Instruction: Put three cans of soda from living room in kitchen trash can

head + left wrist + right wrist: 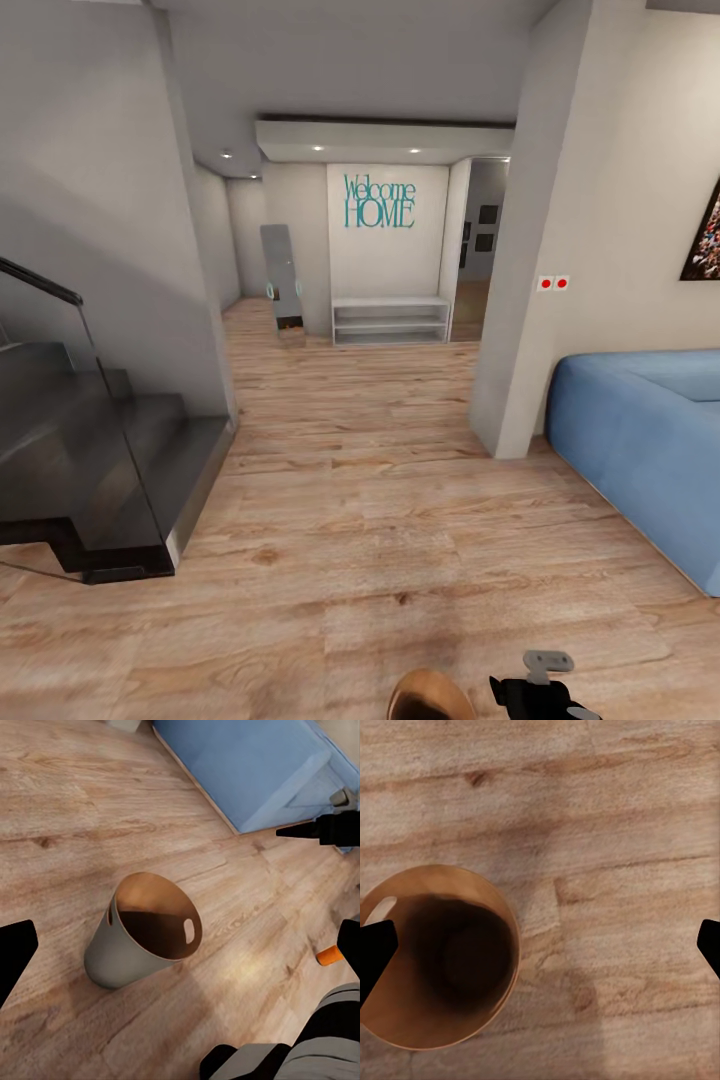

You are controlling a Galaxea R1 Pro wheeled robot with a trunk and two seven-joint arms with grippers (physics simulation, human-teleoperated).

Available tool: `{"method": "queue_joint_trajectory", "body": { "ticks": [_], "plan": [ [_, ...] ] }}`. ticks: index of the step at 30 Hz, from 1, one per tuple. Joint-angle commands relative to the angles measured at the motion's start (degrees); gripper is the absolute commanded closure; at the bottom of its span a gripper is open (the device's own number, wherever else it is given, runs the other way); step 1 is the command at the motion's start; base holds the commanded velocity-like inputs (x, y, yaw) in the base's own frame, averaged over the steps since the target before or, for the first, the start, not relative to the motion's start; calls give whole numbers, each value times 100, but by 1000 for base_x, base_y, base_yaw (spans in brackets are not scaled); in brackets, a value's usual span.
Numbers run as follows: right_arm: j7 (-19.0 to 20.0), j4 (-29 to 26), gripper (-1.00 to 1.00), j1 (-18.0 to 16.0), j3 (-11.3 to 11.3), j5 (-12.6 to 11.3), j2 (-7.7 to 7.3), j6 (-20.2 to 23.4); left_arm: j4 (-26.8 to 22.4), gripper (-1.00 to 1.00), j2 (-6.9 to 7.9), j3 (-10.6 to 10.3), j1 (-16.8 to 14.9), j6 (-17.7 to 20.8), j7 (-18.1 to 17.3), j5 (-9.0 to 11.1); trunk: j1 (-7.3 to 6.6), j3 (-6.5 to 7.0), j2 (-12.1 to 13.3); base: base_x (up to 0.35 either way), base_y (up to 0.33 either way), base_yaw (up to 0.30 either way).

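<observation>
Wood plank floor [380, 520] runs ahead of me, wide and bare, toward a hallway at 12 o'clock with a low white shelf [390, 320] under the wall lettering. Dark stairs [100, 470] behind a glass rail close off 9 o'clock, and the sofa [650, 440] fills 3 o'clock beside a wall corner, so my free lane is the middle strip between them.

At 6 o'clock, close against my base, the bin [146, 934] stands upright on the floor, mouth open, and from the right wrist I see its brown inside empty. I judge it was brought here so the cans can be dropped in near where they lie.

One orange can [328, 955] lies on the floor beside the bin, toward the sofa; I cannot tell where the other two are.

My left hand [180, 952] hangs released to one side of the bin, fingers spread wide. My right hand [540, 945] is likewise released, over the floor just beside the bin's rim.
</observation>
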Motion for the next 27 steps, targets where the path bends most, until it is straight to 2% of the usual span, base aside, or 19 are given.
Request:
{"method": "queue_joint_trajectory", "body": {
  "ticks": [1,22,27],
  "plan": [
    [2,2,-100,0,0,0,0,0,0,-100,0,0,0,0,0,0,0,0,0,0,0,0],
    [14,-3,-100,0,4,0,0,-14,0,-100,2,0,0,0,-2,0,0,0,0,0,0,0],
    [14,1,-100,0,4,0,0,-17,0,-100,4,0,0,0,-7,0,110,-90,-201,0,0,0]
  ]
}}
